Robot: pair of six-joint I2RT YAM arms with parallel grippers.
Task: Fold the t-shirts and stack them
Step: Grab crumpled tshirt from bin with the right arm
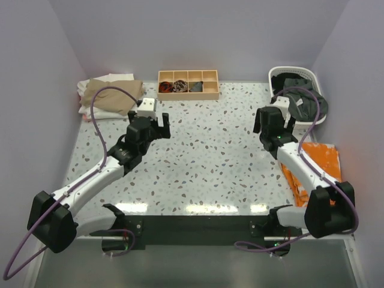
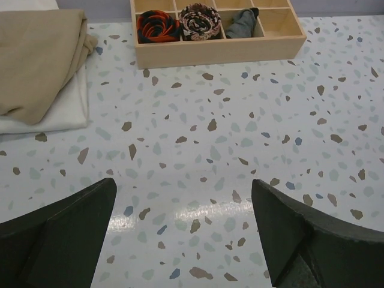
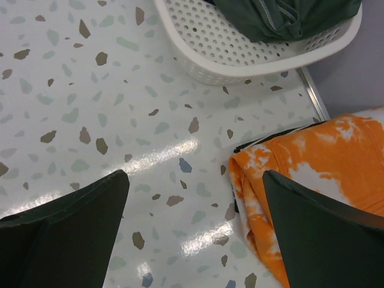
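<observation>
2 stacked tees (image 1: 111, 96); dark tees (image 1: 307, 103), basket (image 1: 292, 69); 1 orange cloth (image 1: 324, 157).

left arm (image 1: 90, 180): shoulder block at near-left corner, white link runs forward and inward, elbow bent, black wrist left of centre. left gripper (image 1: 161, 123) points away from the bases and slightly inward, pitched down. Its fingers (image 2: 57, 234) are spread wide, one in each lower corner of the wrist view.

right arm (image 1: 306, 165): shoulder at near-right corner, link runs forward and inward, wrist about as far out as the left one. right gripper (image 1: 275, 123) faces forward and down, fingers (image 3: 60, 228) fully apart, same wide stance.

The two grippers sit well apart, one on each side of centre, both arms only partly extended.
</observation>
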